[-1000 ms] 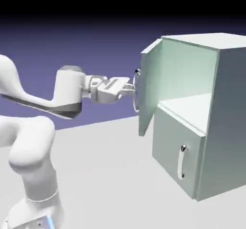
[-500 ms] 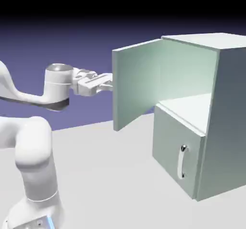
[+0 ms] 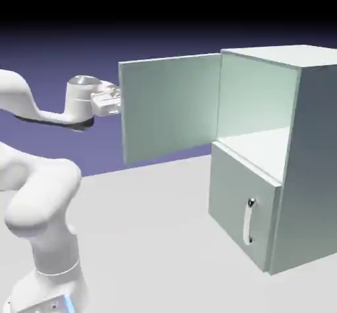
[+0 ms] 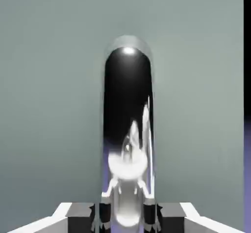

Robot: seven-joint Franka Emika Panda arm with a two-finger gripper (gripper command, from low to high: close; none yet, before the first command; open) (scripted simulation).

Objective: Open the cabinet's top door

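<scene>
The pale grey-green cabinet [image 3: 309, 160] stands at the exterior view's right. Its top door [image 3: 171, 104] is swung wide open, inner face toward the camera, so the compartment behind it shows. My gripper [image 3: 113, 101] sits at the door's far left edge, mostly hidden behind the panel; the long handle is hidden there. In the hand view the curved silver handle [image 4: 128, 129] fills the middle, rising from between my grey fingertips [image 4: 81, 212]. The gripper [image 4: 128, 218] is shut on it, with the door's panel [image 4: 49, 104] right behind.
Below the open compartment's shelf [image 3: 263, 144] the smaller lower door [image 3: 233, 200] stays closed, its short silver handle [image 3: 249, 221] facing out. My arm's elbow [image 3: 39, 193] bulks at the lower left over the grey table [image 3: 151, 239].
The top door has swung from partly open to wide open. My gripper has moved left with the handle, and the door now hides the handle in the exterior view.
</scene>
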